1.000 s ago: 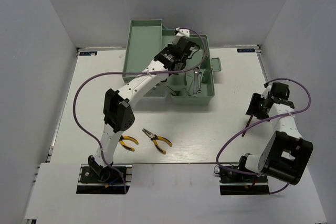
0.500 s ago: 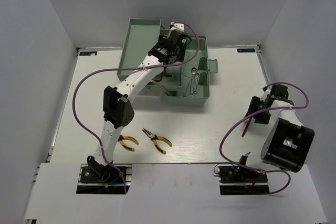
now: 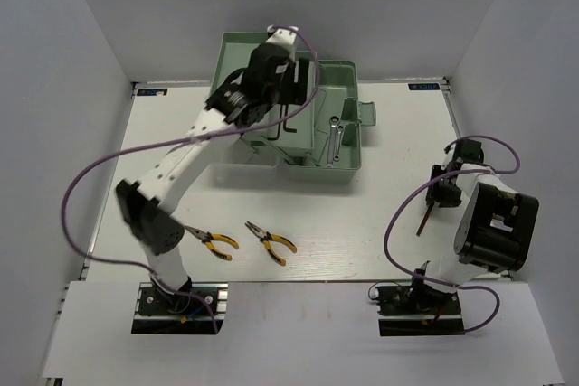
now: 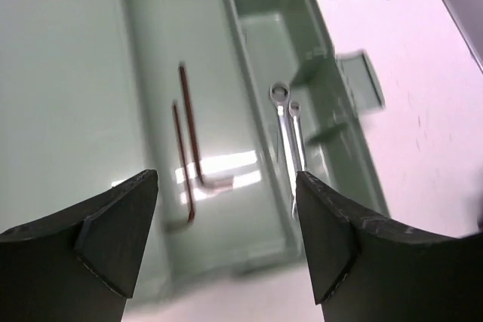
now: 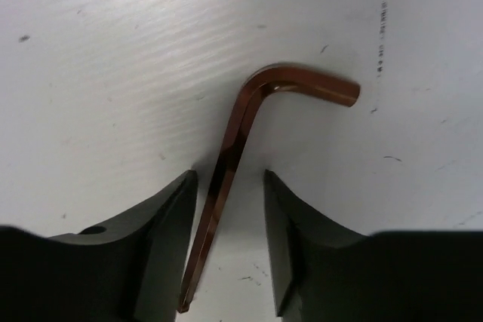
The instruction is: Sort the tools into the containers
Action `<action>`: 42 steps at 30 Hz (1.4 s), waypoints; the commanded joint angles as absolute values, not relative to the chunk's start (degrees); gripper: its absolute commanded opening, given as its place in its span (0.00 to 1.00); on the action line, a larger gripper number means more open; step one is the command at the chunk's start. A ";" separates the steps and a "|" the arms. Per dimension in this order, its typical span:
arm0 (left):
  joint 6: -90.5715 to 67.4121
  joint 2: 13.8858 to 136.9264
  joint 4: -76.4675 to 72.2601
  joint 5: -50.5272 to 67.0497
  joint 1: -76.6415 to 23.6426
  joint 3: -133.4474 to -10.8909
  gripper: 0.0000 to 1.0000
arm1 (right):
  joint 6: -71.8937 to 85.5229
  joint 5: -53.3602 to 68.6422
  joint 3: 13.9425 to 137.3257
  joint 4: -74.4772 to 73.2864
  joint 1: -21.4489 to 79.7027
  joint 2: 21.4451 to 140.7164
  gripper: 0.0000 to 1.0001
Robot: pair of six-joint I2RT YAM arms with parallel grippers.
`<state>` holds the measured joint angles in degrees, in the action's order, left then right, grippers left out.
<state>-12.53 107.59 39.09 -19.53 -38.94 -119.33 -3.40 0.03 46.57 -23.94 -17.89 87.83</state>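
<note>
my right gripper hangs low over the table at its right side, well apart from the toolbox. its jaws are half-wide and straddle the long shank of the reddish-brown hex key — a sliver of gap on each side, nothing pinched yet.

the risk, as i judge it: the key lies flat and thin on the table, so my fingertips may scrape the surface and close over it, or catch one facet and send it rolling out. it also runs slanted between my fingers, so a squeeze could twist it and leave the short leg awkward for a narrow tray.

the key is slim, faceted, glossy coppery brown, with a tight bend and a stubby short leg.

my left gripper hovers above the toolbox, jaws wide and empty — below it two dark hex keys lie in one compartment, two silver wrenches in the next. the yellow-handled pliers lie on the table near my left base.
</note>
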 commanded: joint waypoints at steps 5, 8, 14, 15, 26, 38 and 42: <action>-17.74 76.52 35.24 -15.73 -39.46 -85.06 0.83 | -5.18 -6.76 46.93 -23.90 -13.71 93.43 0.17; -21.61 69.89 39.27 -16.34 -39.98 -76.58 0.81 | -4.40 -6.42 48.16 -25.92 -13.36 94.39 0.00; -27.94 56.26 44.64 -13.89 -40.51 -59.53 0.78 | -5.27 -0.61 51.24 -31.36 -13.80 93.96 0.00; -27.95 54.42 45.43 -12.58 -40.52 -58.37 0.77 | -5.88 3.04 52.28 -32.42 -13.80 92.74 0.00; -33.66 59.23 49.57 -9.15 -42.18 -51.16 0.77 | -9.93 22.48 73.63 -44.03 -11.52 82.62 0.00; -41.74 66.44 38.50 -5.80 -47.45 -45.88 0.77 | -3.17 37.70 110.70 -49.92 6.75 100.52 0.00; -43.94 70.39 35.95 -6.41 -50.00 -46.49 0.77 | 1.47 37.09 114.52 -40.92 14.48 105.11 0.00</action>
